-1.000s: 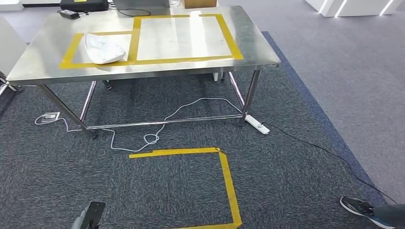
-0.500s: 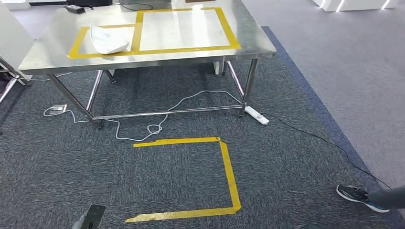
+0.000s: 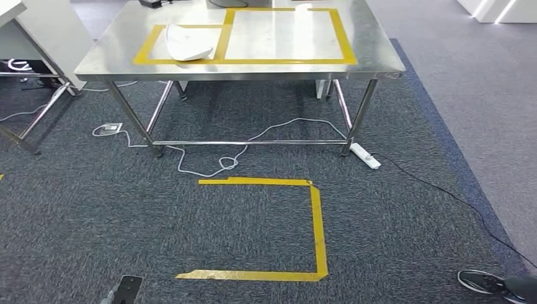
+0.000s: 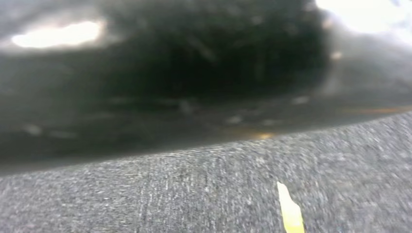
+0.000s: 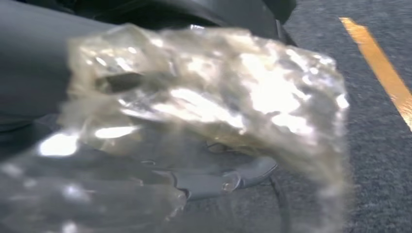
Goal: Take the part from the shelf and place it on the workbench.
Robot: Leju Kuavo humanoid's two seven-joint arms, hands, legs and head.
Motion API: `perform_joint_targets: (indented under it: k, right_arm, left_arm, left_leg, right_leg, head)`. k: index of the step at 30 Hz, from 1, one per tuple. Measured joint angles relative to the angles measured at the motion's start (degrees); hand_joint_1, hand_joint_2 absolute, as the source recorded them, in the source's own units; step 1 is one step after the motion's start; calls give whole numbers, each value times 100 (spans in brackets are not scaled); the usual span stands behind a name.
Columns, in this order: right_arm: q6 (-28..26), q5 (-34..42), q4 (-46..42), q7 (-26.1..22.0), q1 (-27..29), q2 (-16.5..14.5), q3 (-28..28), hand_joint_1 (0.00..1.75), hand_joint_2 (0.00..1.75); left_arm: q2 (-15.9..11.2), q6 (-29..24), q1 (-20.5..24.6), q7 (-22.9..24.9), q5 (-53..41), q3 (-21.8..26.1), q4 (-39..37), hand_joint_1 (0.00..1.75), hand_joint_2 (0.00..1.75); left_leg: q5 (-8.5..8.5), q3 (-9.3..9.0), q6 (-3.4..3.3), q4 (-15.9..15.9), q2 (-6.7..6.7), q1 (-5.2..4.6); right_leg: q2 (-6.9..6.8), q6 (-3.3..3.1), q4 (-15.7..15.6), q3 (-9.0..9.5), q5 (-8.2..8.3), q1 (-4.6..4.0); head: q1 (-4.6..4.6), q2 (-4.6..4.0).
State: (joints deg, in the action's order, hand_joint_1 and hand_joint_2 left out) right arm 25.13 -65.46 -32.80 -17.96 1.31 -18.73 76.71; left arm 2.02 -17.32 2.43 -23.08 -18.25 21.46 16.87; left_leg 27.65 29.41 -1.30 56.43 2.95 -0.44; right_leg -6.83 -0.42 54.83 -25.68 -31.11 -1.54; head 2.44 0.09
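Observation:
The steel workbench (image 3: pixel 380 58) stands ahead on the carpet, marked with two yellow-taped boxes. A white curved part (image 3: pixel 185 43) lies in the smaller, left box. In the right wrist view a crinkled clear plastic bag (image 5: pixel 209 92) with a part inside sits close to the camera, held by my right hand (image 5: pixel 218 180), whose grey fingers show under it. A small piece of my left hand (image 3: pixel 125 291) pokes in at the bottom edge of the head view, hanging low over the carpet. Its fingers are too little seen to judge.
A yellow tape outline (image 3: pixel 316 228) marks the floor before the bench. Cables and a white power strip (image 3: pixel 366 156) lie under and beside the bench. A pale grey unit on metal legs (image 3: pixel 44 28) stands at the left. A person's shoe (image 3: pixel 484 283) is at the bottom right.
The camera has moved: the whole scene has slid to the right and the bench sits higher in the picture. More of the grey unit has come into view at the left.

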Motion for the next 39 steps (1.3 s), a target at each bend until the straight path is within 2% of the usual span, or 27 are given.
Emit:
perform_joint_targets:
  k: [2, 4, 5, 6, 7, 8, 9, 11, 13, 15, 17, 19, 21, 22, 23, 24, 25, 27, 28, 30, 31, 33, 35, 36, 37, 38, 39]
  right_arm:
    - [-30, -33, 47, -33, -26, 24, 4, 0, 0]
    - [-51, -51, 92, -52, -28, 53, 21, 0, 0]
    - [-73, -60, 123, -61, -25, 72, 37, 0, 0]
    - [-109, -71, 162, -71, -23, 96, 55, 0, 0]
    - [-159, -82, 216, -84, -24, 121, 71, 0, 0]
    - [-217, -100, 278, -101, -29, 154, 82, 0, 0]
    - [-274, -122, 347, -119, -38, 185, 88, 0, 0]
    - [-385, -188, 509, -167, -58, 257, 90, 0, 0]
    - [-486, -272, 688, -222, -77, 332, 88, 0, 0]
    - [-560, -332, 837, -267, -89, 393, 87, 0, 0]
    - [-593, -357, 947, -290, -100, 441, 88, 0, 0]
    - [-607, -378, 1031, -297, -100, 486, 87, 0, 0]
    - [-614, -392, 1096, -298, -94, 529, 87, 0, 0]
    - [-615, -394, 1121, -298, -96, 549, 88, 0, 0]
    - [-616, -396, 1145, -298, -101, 563, 87, 0, 0]
    - [-616, -396, 1167, -298, -108, 572, 87, 0, 0]
    - [-616, -396, 1186, -298, -117, 580, 86, 0, 0]
    - [-616, -396, 1217, -302, -130, 594, 86, 0, 0]
    - [-616, -396, 1230, -304, -136, 603, 86, 0, 0]
    - [-616, -397, 1251, -306, -151, 624, 85, 0, 0]
    - [-617, -398, 1257, -307, -161, 633, 85, 0, 0]
    - [-618, -398, 1273, -313, -174, 647, 85, 0, 0]
    - [-619, -398, 1291, -318, -162, 662, 84, 0, 0]
    - [-619, -398, 1298, -317, -150, 668, 84, 0, 0]
    - [-620, -398, 1303, -317, -139, 673, 84, 0, 0]
    - [-620, -398, 1306, -317, -133, 676, 85, 0, 0]
    - [-620, -398, 1309, -317, -132, 680, 85, 0, 0]
  left_arm:
    - [10, 12, -3, -48, 26, 2, -2, 0, 0]
    - [16, 21, 15, -81, 30, 2, -2, 0, 0]
    - [16, 25, 21, -103, 31, 2, -2, 0, 0]
    - [18, 30, 18, -126, 31, 2, -3, 0, 0]
    - [19, 32, 10, -145, 30, 2, -4, 0, 0]
    - [20, 29, 2, -155, 33, 3, -7, 0, 0]
    - [22, 21, -4, -162, 40, 4, -11, 0, 0]
    - [28, -8, -8, -218, 73, 15, -17, 0, 0]
    - [29, -38, -23, -345, 131, 40, -21, 0, 0]
    - [22, -65, -74, -455, 195, 89, -33, 0, 0]
    - [21, -88, -138, -499, 253, 152, -58, 0, 0]
    - [28, -103, -168, -514, 294, 208, -87, 0, 0]
    - [32, -109, -189, -520, 317, 250, -115, 0, 0]
    - [33, -110, -210, -522, 325, 272, -129, 0, 0]
    - [33, -113, -235, -524, 327, 291, -142, 0, 0]
    - [33, -115, -257, -525, 329, 308, -150, 0, 0]
    - [34, -117, -269, -527, 329, 323, -157, 0, 0]
    - [34, -120, -257, -533, 328, 339, -163, 0, 0]
    - [36, -121, -252, -536, 327, 344, -168, 0, 0]
    - [38, -123, -268, -540, 328, 349, -187, 0, 0]
    - [42, -125, -289, -540, 328, 351, -201, 0, 0]
    - [48, -131, -299, -539, 329, 355, -220, 0, 0]
    - [50, -134, -280, -539, 329, 356, -223, 0, 0]
    - [49, -135, -273, -540, 329, 356, -223, 0, 0]
    - [50, -135, -274, -540, 329, 356, -226, 0, 0]
    - [51, -135, -280, -539, 329, 356, -230, 0, 0]
    - [53, -135, -287, -539, 329, 356, -234, 0, 0]
  left_leg:
    - [-51, 29, -69, -57, -107, 43]
    - [-93, 76, -106, -72, -222, 64]
    - [-109, 104, -110, -69, -288, 65]
    - [-123, 122, -105, -67, -353, 66]
    - [-135, 133, -94, -64, -423, 67]
    - [-144, 136, -82, -60, -494, 70]
    - [-152, 135, -69, -54, -564, 73]
    - [-167, 157, -25, -31, -695, 70]
    - [-202, 227, 49, -10, -811, 69]
    - [-240, 295, 131, -1, -901, 83]
    - [-127, 384, 184, 156, -749, 84]
    - [246, 655, 222, 764, -474, 84]
    - [590, 979, 255, 1525, -372, 95]
    - [624, 1035, 260, 1702, -356, 97]
    - [542, 970, 257, 1636, -343, 99]
    - [381, 788, 245, 1346, -309, 98]
    - [209, 537, 224, 927, -201, 92]
    - [25, 149, 161, 222, 19, 58]
    - [14, 80, 126, 70, 80, 39]
    - [6, 100, 56, 32, -9, 20]
    - [-12, 106, 23, 18, -59, 24]
    - [-54, 118, -42, -10, -161, 51]
    - [-80, 155, -82, -12, -286, 62]
    - [-89, 172, -91, -10, -356, 60]
    - [-95, 182, -93, -8, -432, 59]
    - [-100, 185, -89, -4, -507, 60]
    - [-103, 182, -83, 1, -583, 61]
  right_leg:
    - [219, 77, 218, -114, -162, 15]
    - [546, 154, 917, -460, -519, 71]
    - [627, 182, 1342, -673, -679, 102]
    - [659, 204, 1654, -841, -750, 126]
    - [671, 219, 1750, -911, -696, 144]
    - [683, 228, 1608, -870, -528, 159]
    - [722, 230, 1263, -729, -283, 174]
    - [965, 220, 465, -393, 80, 207]
    - [1125, 185, 116, -242, 146, 218]
    - [1031, 121, 94, -233, 158, 215]
    - [901, 38, 68, -238, 199, 226]
    - [736, -16, 55, -251, 214, 218]
    - [555, -31, 59, -282, 210, 191]
    - [469, -33, 60, -302, 207, 180]
    - [392, -34, 61, -316, 202, 171]
    - [318, -31, 61, -320, 195, 164]
    - [250, -23, 64, -291, 184, 153]
    - [128, 20, 84, -271, 155, 114]
    - [71, 44, 93, -246, 144, 99]
    - [-34, 94, 98, -223, 137, 97]
    - [-4, 126, 119, -219, 107, 107]
    - [266, 192, 416, -363, -115, 132]
    - [574, 233, 1161, -720, -498, 159]
    - [635, 243, 1541, -907, -634, 168]
    - [661, 248, 1764, -1028, -662, 171]
    - [675, 247, 1762, -1047, -571, 172]
    - [701, 241, 1525, -953, -375, 176]
  head:
    - [-27, 1]
    - [-60, 1]
    - [-64, 1]
    - [-64, 0]
    - [-65, 0]
    - [-64, 0]
    - [-64, 0]
    - [-67, 0]
    - [-68, 0]
    - [-64, 0]
    - [-37, 0]
    - [-1, 0]
    - [13, 0]
    - [13, 0]
    - [13, 0]
    - [14, 0]
    - [14, 0]
    - [12, 0]
    - [7, 0]
    - [-3, 0]
    - [-4, 0]
    - [-30, 0]
    - [-54, 0]
    - [-53, 0]
    - [-52, 0]
    - [-53, 0]
    - [-53, 0]
